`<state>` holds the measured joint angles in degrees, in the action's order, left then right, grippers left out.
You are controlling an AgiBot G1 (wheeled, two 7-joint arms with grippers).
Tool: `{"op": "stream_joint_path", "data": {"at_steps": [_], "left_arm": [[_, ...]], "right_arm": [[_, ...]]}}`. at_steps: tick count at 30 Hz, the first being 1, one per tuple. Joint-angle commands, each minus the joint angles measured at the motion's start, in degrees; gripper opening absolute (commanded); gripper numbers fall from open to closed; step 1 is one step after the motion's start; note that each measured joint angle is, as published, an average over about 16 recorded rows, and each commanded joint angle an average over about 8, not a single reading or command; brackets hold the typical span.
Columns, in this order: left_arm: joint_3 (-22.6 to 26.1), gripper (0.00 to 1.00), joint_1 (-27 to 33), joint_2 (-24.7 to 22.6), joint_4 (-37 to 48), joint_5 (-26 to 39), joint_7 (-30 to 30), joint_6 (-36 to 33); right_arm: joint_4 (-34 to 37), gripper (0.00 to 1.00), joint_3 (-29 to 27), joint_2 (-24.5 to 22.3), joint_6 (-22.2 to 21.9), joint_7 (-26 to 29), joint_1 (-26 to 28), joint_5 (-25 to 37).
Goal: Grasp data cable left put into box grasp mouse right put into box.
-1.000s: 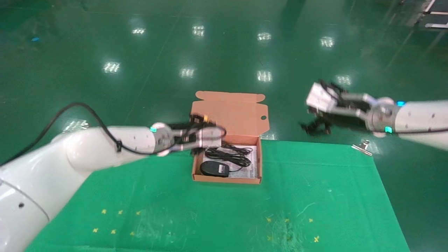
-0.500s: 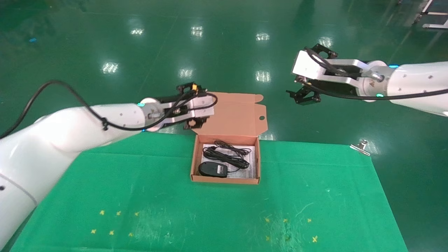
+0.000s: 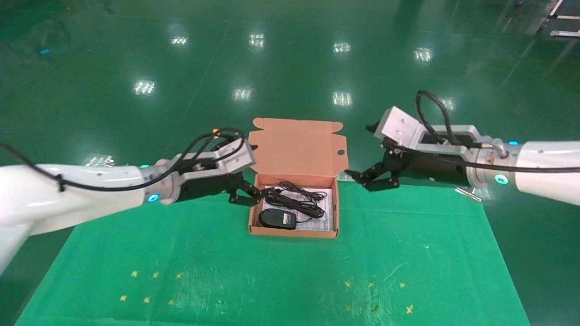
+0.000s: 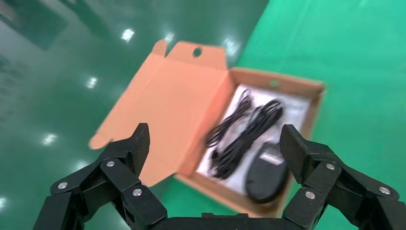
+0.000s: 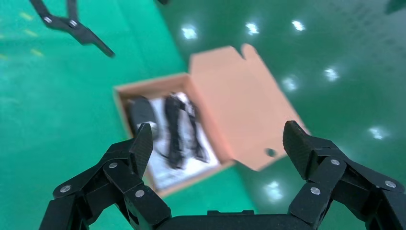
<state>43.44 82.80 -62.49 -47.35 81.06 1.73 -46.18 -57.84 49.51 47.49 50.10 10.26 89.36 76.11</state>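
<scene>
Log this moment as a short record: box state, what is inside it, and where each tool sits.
box: open on the green table cloth, lid standing back; box wall
contents: mouse nearest the robot; black cable behind it; both lie on a white printed sheet
left tool: open, empty, at the box's left wall
right tool: open, empty, off the box's right rear corner
other: metal clip at the cloth's far right corner
</scene>
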Motion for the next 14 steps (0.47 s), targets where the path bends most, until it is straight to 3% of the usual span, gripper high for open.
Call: {"op": "stream_joint_path", "data": {"at_steps": [1,14], "left_arm": [[-1.5,1.00,-1.1,1.5,-1.4,-2.1,-0.7,-2.1],[-7.7,1.00,-6.0,7.8,-7.4,-11.1,-3.5,-11.2]], "right_arm": [[-0.8,1.00,-1.8,-0.7,1.9,0.0,-1.5,-1.8],[-4.4,1.00,-9.3,-3.5,9.9,0.1,-7.7,-9.5]]}}
